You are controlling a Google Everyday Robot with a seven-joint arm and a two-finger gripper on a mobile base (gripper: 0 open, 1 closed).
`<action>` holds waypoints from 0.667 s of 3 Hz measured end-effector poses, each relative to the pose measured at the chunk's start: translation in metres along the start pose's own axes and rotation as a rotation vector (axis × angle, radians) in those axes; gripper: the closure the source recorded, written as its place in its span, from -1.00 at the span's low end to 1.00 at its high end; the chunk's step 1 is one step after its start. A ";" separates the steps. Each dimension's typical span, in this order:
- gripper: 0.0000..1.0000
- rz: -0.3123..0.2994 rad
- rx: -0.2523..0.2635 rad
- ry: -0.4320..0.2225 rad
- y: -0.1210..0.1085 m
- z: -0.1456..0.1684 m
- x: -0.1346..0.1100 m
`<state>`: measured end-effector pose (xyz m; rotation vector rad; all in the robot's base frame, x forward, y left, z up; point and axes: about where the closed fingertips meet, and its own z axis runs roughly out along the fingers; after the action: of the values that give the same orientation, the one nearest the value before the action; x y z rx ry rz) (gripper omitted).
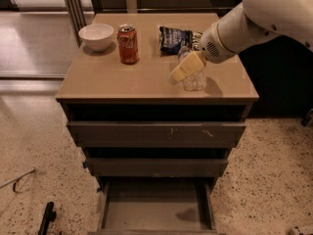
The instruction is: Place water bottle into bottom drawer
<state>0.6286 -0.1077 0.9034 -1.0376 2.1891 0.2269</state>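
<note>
The water bottle [195,82] is clear plastic and lies on the cabinet top, right of centre, with its far end toward the chip bag. My gripper [184,68], pale yellow at the end of the white arm, reaches in from the upper right. It sits directly over the bottle and hides its middle. The bottom drawer [156,212] is pulled open at the foot of the cabinet, and its flat grey floor is bare.
On the tan cabinet top [122,80] stand an orange-red soda can [128,44] and a white bowl [96,35], with a dark chip bag [173,37] behind the bottle. Two wider drawers [156,133] are closed above. A black object [47,217] lies on the speckled floor, lower left.
</note>
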 end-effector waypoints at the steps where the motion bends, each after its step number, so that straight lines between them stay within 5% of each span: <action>1: -1.00 0.009 0.034 -0.043 -0.015 0.023 -0.009; 2: -1.00 0.019 0.074 -0.060 -0.030 0.034 -0.010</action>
<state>0.6724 -0.1066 0.8884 -0.9578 2.1379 0.1821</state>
